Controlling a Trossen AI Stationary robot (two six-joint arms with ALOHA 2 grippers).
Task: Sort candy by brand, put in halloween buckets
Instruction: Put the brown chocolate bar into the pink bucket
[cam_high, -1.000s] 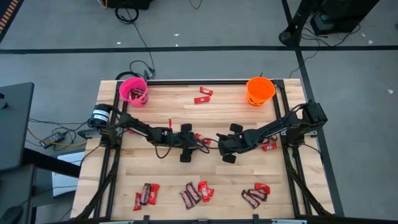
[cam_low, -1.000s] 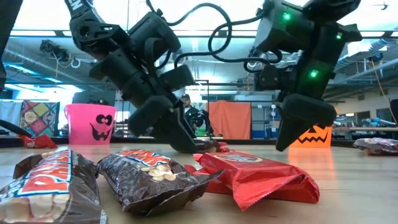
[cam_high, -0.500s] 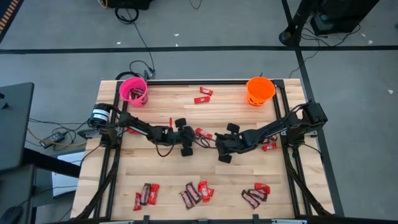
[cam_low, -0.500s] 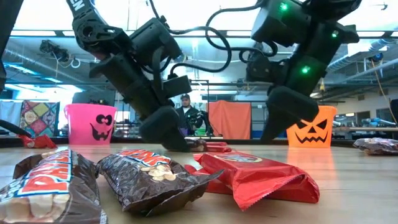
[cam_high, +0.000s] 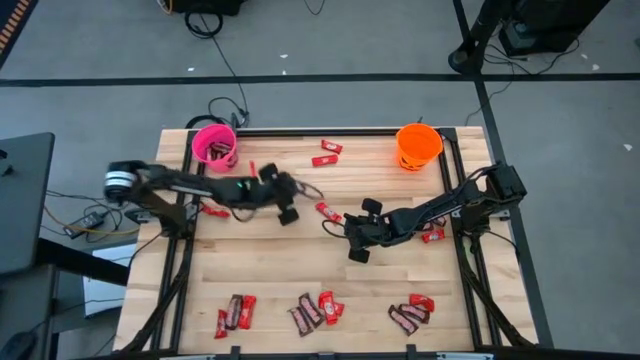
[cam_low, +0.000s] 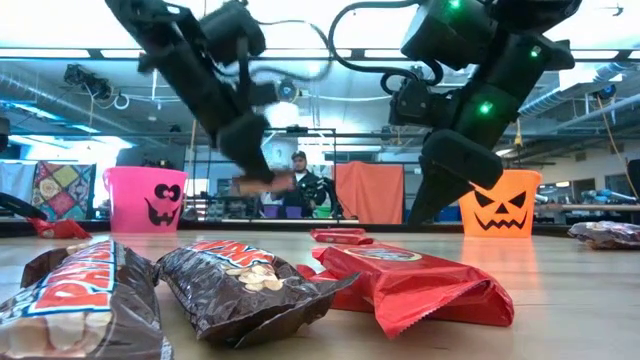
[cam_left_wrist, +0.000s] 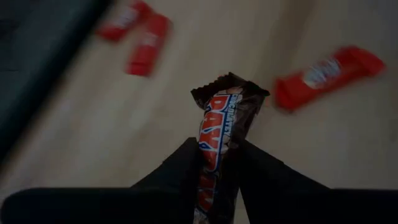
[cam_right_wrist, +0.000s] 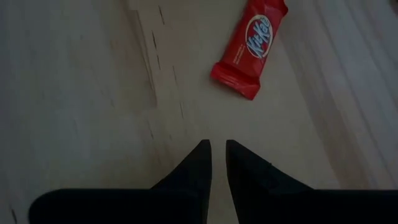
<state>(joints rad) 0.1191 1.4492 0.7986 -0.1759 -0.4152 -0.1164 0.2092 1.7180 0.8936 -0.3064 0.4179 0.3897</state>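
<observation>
A pale wooden table (cam_high: 260, 265) carries a pink bucket (cam_high: 214, 145) upper left, an orange bucket (cam_high: 418, 145) upper right, and red and brown candy bars (cam_high: 312, 310) clustered along its lower edge.

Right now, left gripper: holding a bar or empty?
Holding. The left gripper is shut on a dark brown bar, whose wrapper sticks out between the fingers, lifted off the table.

I see two buckets (cam_high: 214, 145) at the table's (cam_high: 260, 265) far corners, candy (cam_high: 318, 306) clustered along the near edge, and possibly some inside the left bucket.
</observation>
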